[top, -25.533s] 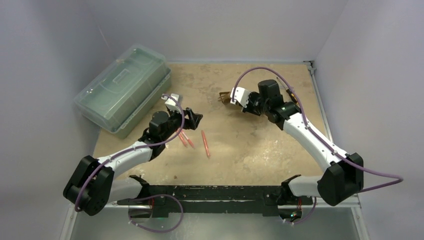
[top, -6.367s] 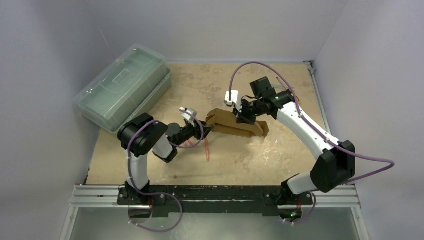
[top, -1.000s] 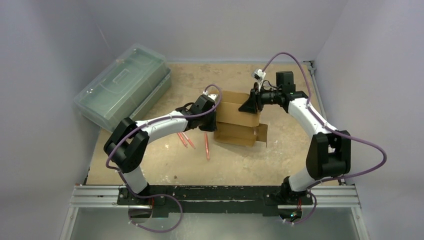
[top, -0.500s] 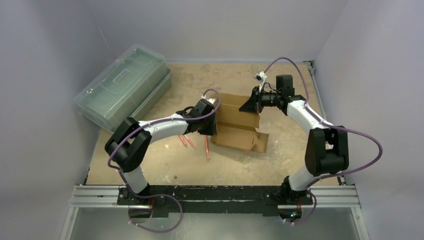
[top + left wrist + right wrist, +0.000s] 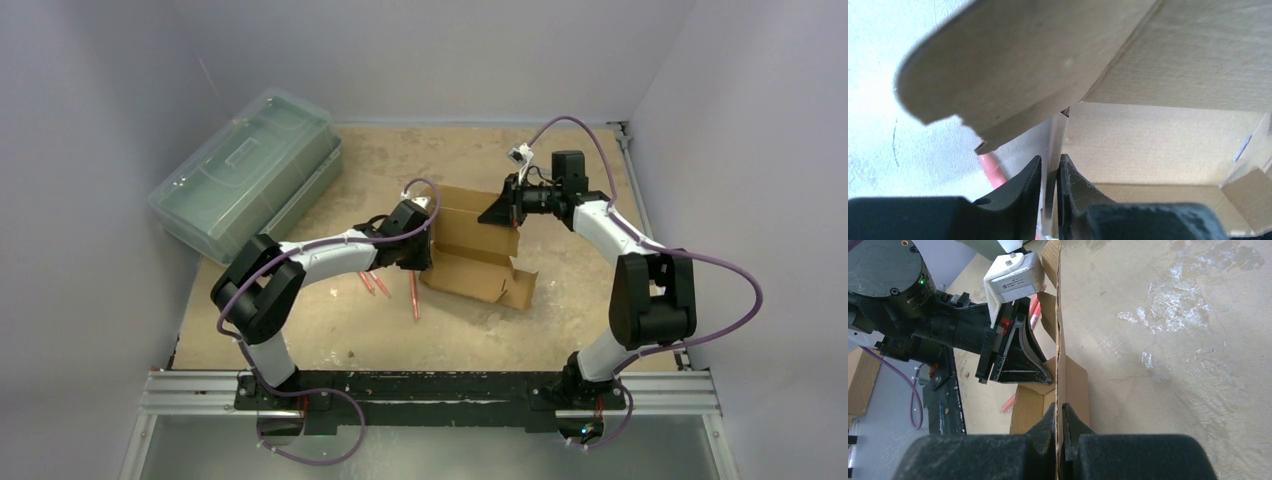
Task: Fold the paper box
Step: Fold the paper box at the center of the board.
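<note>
Cardboard: the paper box (image 5: 475,265) sits mid-table, part-erected with its inside showing, between both arms.
Long axis: runs roughly left-right across the table (image 5: 570,290); the near-right end carries a loose tab.
Left gripper (image 5: 1050,165): at the box's left end, fingers narrowly parted astride a thin side-wall edge. Real pinch or just straddling, cannot tell.
Right gripper (image 5: 1059,412): at the far-right corner, clamped tight on the edge of the raised back panel, card seen edge-on between the fingers.
Key relation: box lies rightward from Left gripper, leftward and nearward from Right gripper. Both are at the card, neither is nearer.
Loose flap: rounded flap hangs across the left wrist view, not folded in.
Step guess: probably holding walls up so a side flap can go in, with the right hold as anchor.
Risk: thin card may buckle if the arms pull apart.
Clutter: pink sticks (image 5: 413,295) just beside the left end; green case (image 5: 250,175) well apart.
</note>
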You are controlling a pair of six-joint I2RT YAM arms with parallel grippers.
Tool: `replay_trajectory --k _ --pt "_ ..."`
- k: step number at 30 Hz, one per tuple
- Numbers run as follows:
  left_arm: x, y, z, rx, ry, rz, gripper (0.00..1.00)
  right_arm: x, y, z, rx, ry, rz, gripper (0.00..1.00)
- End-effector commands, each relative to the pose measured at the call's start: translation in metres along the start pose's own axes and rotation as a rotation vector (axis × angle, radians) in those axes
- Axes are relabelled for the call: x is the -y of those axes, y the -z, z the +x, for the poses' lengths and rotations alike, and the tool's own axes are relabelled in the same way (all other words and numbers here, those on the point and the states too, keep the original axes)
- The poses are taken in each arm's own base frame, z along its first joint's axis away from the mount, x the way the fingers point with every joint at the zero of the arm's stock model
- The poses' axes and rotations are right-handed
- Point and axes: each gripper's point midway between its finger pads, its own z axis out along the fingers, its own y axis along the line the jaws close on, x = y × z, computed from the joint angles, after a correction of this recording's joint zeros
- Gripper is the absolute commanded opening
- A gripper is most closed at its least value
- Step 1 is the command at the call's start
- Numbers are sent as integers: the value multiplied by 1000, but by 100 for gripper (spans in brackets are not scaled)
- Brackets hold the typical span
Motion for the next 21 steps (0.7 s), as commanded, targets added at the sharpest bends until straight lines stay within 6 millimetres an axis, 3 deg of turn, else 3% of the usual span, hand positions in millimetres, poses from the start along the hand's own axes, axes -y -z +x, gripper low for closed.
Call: replay_trajectory --k 1,2,12,17,21 --pt "-7 -4 -5 19 -23 -91 4 1 0 0 8 -2 -11 0" --pt "-8 -4 -6 24 -29 -117 0 1 0 0 7 -3 -11 0" --pt "-3 8 -14 80 -169 -300 0 3 -2 3 2 -12 -11 0" --pt "0 2 -10 68 -167 -277 18 3 -2 4 0 -15 -14 0" --pt "2 -1 -8 63 -165 -267 24 3 -2 4 0 -15 -15 0"
